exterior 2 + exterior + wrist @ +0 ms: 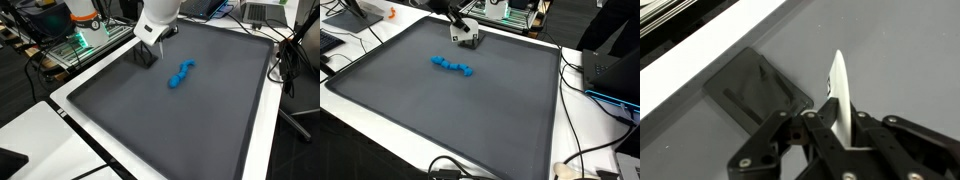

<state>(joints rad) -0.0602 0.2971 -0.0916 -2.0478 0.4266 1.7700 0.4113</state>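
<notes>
My gripper [830, 118] is shut on a thin white flat piece [838, 75], held upright on edge between the fingers. In both exterior views the gripper [466, 36] [148, 48] hovers low over the far edge of a large dark grey mat [440, 110] [190, 120]. Just beside it a dark grey stand with a flat rectangular base and upright prongs sits on the mat. A blue chain-like object [452, 66] [180, 75] lies on the mat, a short way from the gripper towards the middle.
The mat lies on a white table [590, 130] [70, 110]. Cables [582, 160] trail along one side. Laptops and electronics [610, 70] [80, 45] stand around the table's edges. An orange item [391, 14] sits at the back.
</notes>
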